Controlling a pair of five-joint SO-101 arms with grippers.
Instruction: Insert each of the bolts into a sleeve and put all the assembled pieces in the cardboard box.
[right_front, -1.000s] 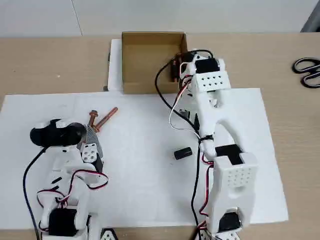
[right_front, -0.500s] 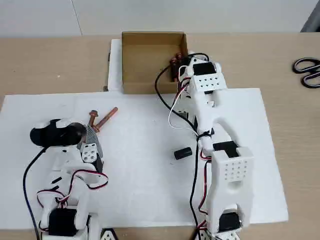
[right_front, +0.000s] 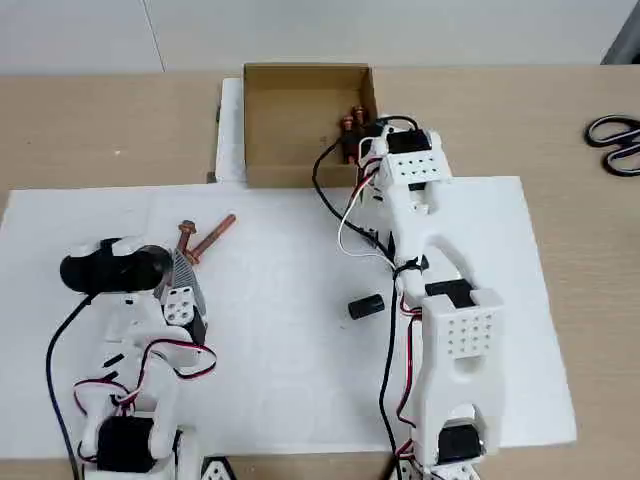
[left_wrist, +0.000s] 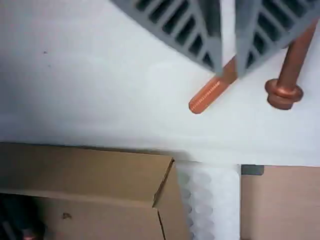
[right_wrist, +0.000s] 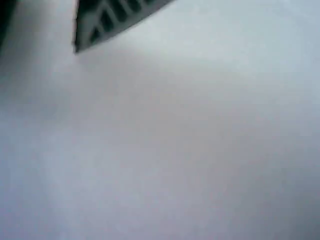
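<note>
Found the cardboard box (right_front: 290, 125) at 12 o'clock on the table (right_front: 100, 120), just past the far edge of a white sheet (right_front: 280, 360). Saw copper bolt heads, apparently assembled pieces (right_front: 353, 119), standing against the box's 3 o'clock wall, with the right arm (right_front: 415, 200) stretched over that corner. Could not tell whether the right fingers (right_wrist: 110, 20) were parted or closed, or gripping anything.

Noted two bare bolts (right_front: 205, 238) lying close together on the sheet at 10 o'clock, and one loose black sleeve (right_front: 366, 306) near the sheet's middle, well apart from them. Saw the left fingers (left_wrist: 200, 30) hovering just over those bolts, drawn nearly together with only a slit between, gripping nothing.

Judged the step in hand to be the drop-off of a finished piece at the box, with two bolts not yet sleeved. Expected the next move to call for lifting the right arm clear of the box wall without dragging the pieces out, then fetching the sleeve. Expected also a widening of the left fingers, a grip on one bolt's shank, and careful lining-up of its threaded end with the sleeve's bore.
</note>
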